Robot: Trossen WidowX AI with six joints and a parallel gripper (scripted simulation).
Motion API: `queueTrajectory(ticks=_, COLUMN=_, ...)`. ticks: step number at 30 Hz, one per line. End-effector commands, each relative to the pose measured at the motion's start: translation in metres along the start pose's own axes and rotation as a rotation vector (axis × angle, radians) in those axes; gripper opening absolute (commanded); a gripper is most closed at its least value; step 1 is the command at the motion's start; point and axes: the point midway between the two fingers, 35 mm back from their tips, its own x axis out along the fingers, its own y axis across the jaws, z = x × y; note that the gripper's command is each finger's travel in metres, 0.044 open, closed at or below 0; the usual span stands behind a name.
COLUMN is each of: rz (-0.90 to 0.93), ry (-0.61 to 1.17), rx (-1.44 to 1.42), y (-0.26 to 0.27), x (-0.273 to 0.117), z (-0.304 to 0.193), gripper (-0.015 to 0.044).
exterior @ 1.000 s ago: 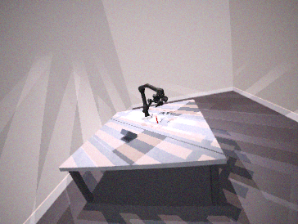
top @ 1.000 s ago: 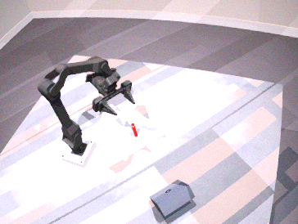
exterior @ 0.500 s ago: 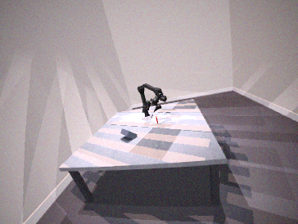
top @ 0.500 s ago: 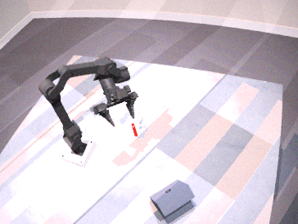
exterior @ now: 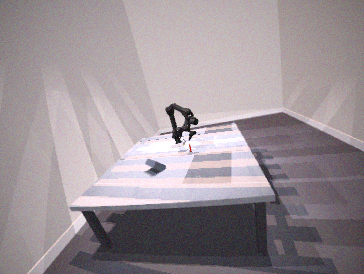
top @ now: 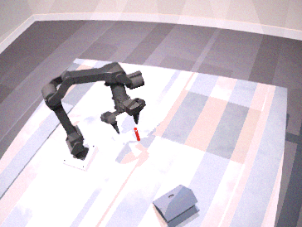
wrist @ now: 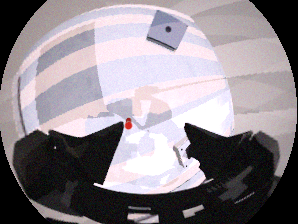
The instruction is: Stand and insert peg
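Note:
The red peg (top: pixel 138 136) (exterior: pixel 190 148) (wrist: pixel 128 125) stands upright on the table, with its white band near the top end, faintly seen. My gripper (top: pixel 128 127) (exterior: pixel 184 142) (wrist: pixel 154 125) is wide open and empty, pointing down with its fingertips above the table. In the wrist view the peg shows end-on, close beside the left fingertip and not midway between the fingers. The sloped panel (top: pixel 179 203) (exterior: pixel 155 166) (wrist: pixel 161 36) stands apart from the peg, and its dark hole (top: pixel 171 195) (wrist: pixel 168 29) is empty.
The arm's white base plate (top: pixel 75 164) is at the left in the top view. The panel is toward that view's lower edge, away from the gripper. The table (top: pixel 265 124) (exterior: pixel 250 192) carries striped patches of colour.

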Motion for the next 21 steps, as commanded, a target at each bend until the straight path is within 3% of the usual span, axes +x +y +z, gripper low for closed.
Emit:
queueTrajectory(ticks=1, rz=0.070, ry=0.116, rx=-0.014, y=0.009, x=-0.001, z=0.001, gripper=0.0440)
queueTrajectory(ticks=9, rz=0.240, ry=0.302, rx=-0.053, y=0.025, x=-0.008, z=0.006, gripper=0.0440)
queueTrajectory(ticks=21, rz=0.256, ry=0.315, rx=-0.061, y=0.027, x=-0.007, z=0.006, gripper=0.0440)
